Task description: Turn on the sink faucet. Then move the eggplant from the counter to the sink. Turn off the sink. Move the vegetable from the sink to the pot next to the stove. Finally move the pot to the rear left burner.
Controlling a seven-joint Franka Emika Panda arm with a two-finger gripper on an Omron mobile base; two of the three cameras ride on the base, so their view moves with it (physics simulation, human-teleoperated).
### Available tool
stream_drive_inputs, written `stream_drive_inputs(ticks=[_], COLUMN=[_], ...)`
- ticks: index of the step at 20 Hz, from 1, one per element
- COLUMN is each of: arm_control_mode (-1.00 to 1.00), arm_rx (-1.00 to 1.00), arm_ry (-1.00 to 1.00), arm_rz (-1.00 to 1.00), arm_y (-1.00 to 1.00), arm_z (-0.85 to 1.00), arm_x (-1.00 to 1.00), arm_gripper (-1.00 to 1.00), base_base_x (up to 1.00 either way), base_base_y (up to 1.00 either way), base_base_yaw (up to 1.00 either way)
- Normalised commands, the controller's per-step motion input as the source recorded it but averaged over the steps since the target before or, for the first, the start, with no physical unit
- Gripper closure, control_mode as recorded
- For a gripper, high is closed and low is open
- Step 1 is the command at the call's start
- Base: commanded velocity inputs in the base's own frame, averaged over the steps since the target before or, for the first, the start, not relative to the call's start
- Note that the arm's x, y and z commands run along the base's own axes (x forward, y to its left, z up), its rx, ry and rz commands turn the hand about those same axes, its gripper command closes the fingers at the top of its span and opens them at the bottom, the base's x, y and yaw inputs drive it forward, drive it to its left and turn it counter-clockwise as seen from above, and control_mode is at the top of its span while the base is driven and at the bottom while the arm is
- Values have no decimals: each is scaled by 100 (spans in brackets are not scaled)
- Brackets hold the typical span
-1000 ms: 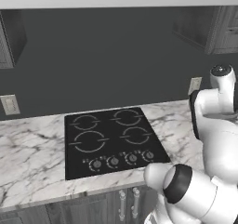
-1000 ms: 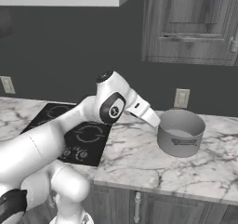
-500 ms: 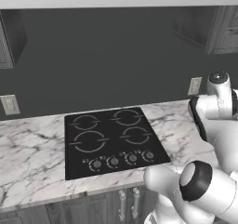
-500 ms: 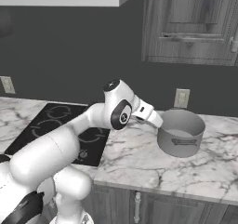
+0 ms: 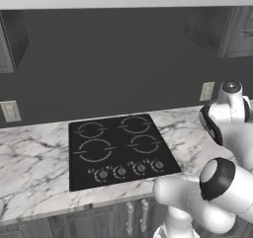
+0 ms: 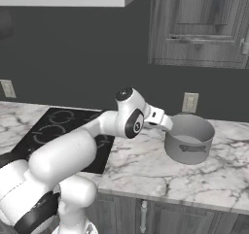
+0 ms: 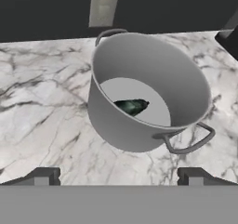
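Eggplant (image 7: 131, 106) inside grey pot (image 7: 139, 69)

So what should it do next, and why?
Probably ease the open gripper down toward the pot and line it up on the near handle. The eggplant already lies inside the pot, which stands on the counter right of the stove, and the fingertips hang short of the pot, holding nothing.

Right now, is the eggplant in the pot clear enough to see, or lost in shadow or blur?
Hand view: eggplant dark but distinct on the pot's pale floor, soft low-resolution edges, no glare. Right base view: pot evenly lit, the eggplant hidden by the near wall.
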Motion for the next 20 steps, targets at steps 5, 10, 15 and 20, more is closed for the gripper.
stream_drive_inputs(ticks=[5,10,15,20], arm_control_mode=[-100,-100,-100,-100], arm_rx=[0,0,0,0], arm_ry=[7,4,0,0], arm_rz=[10,9,8,8], arm_y=[-7,-11,-13,-11], arm_z=[-7,-12,-11,-16], arm_x=[16,5,2,2], arm_gripper=[-100,-100,-100,-100], base_base_x=[0,0,0,0], base_base_y=[0,0,0,0], base_base_yaw=[0,0,0,0])
